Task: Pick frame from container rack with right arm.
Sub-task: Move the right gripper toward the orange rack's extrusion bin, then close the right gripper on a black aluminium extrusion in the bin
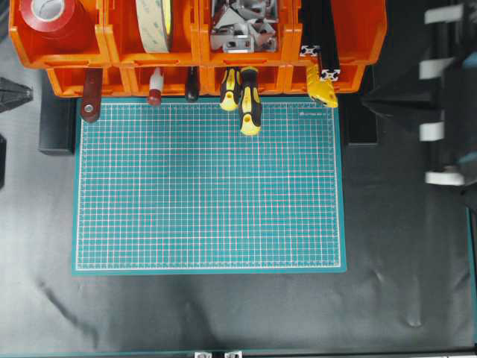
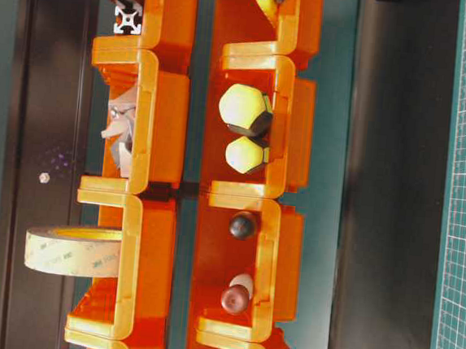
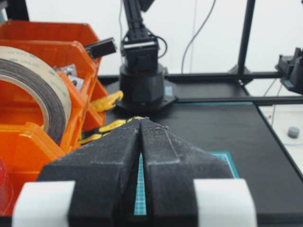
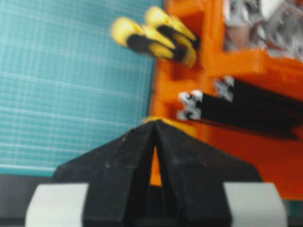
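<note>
Two black frame bars [image 1: 322, 37] lie side by side in the rightmost bins of the orange container rack [image 1: 112, 54], slotted ends facing the mat. In the right wrist view the frame bars [image 4: 246, 111] sit up and to the right of my right gripper [image 4: 155, 122], which is shut, holds nothing and hangs apart from them in front of the rack [image 4: 208, 61]. Overhead, the right gripper [image 1: 369, 101] points left beside the rack's right end. The bars' square ends [image 2: 128, 18] show at table level. My left gripper [image 3: 141, 120] is shut and empty at the left.
Yellow-and-black screwdrivers [image 1: 250, 104] and a yellow tool [image 1: 320, 86] stick out of the lower bins over the green cutting mat [image 1: 209, 194]. The upper bins hold red tape [image 1: 56, 19], a tape roll [image 3: 38, 90] and metal brackets [image 1: 242, 26].
</note>
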{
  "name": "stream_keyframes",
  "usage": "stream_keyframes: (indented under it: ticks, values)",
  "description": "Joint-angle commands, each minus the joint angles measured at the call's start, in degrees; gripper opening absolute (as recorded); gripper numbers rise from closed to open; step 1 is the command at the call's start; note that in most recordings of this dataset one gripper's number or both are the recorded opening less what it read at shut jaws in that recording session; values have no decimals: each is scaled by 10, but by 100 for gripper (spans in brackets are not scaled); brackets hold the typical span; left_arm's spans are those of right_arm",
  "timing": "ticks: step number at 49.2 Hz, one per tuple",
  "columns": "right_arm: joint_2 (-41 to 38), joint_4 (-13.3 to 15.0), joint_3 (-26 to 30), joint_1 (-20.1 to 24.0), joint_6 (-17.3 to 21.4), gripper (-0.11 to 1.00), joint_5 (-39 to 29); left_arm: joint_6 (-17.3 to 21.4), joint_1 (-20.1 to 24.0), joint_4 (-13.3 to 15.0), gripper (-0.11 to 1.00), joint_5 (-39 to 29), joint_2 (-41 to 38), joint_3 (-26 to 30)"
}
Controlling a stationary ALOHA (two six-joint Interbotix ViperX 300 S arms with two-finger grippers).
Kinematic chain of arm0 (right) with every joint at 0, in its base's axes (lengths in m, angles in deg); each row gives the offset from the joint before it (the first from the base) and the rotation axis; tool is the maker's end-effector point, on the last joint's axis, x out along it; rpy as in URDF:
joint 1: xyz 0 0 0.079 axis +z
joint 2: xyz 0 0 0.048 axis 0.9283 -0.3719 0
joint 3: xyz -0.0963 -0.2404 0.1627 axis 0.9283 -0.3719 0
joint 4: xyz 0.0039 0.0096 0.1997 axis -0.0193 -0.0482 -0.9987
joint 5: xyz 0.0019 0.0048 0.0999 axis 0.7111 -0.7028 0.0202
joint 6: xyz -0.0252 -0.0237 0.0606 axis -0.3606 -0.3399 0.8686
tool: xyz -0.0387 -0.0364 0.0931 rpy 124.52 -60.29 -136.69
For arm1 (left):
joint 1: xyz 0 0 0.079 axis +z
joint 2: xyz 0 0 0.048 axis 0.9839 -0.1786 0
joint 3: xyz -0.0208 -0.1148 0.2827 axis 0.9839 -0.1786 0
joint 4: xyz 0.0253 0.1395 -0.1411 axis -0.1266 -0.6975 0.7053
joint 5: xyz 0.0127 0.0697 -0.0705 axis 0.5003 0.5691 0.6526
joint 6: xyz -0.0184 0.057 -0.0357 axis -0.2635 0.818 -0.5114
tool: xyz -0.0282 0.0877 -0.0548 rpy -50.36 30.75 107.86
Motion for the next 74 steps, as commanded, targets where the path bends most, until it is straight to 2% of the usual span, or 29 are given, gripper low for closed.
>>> stream_keyframes:
  ticks: [1,6,10,13,16,26,30,33,43,46,56,66,74]
  values:
    - [-22,105,4,45,45,2,-45,-1,1,-2,0,1,-7,16]
    - [-36,203,-17,83,113,2,-83,-2,1,-2,0,0,-7,16]
    - [-43,265,-32,112,164,1,-112,-1,1,-2,0,0,-7,15]
    - [-47,295,-38,127,182,2,-128,-1,2,-2,0,-1,-7,15]
    - [-52,313,-42,136,182,2,-141,-1,1,-2,0,-3,-7,15]
    - [-71,316,-51,140,180,2,-149,-1,1,-2,0,-10,-7,14]
    - [-79,316,-56,140,180,9,-146,-1,1,-2,0,-11,-7,13]
    - [-84,316,-59,140,181,20,-141,-1,1,-2,0,-11,-7,13]
    - [-105,320,-75,130,185,73,-134,-2,2,-2,0,-11,-7,11]
    - [-110,327,-79,127,186,83,-134,-1,2,-1,0,-11,-7,11]
    - [-115,352,-87,101,186,82,-120,-2,2,-2,0,-11,-7,10]
    - [-122,353,-93,67,186,82,-77,-2,1,-2,0,-11,-7,8]
    - [-133,353,-97,54,187,82,-72,-2,1,-2,0,-11,-6,7]
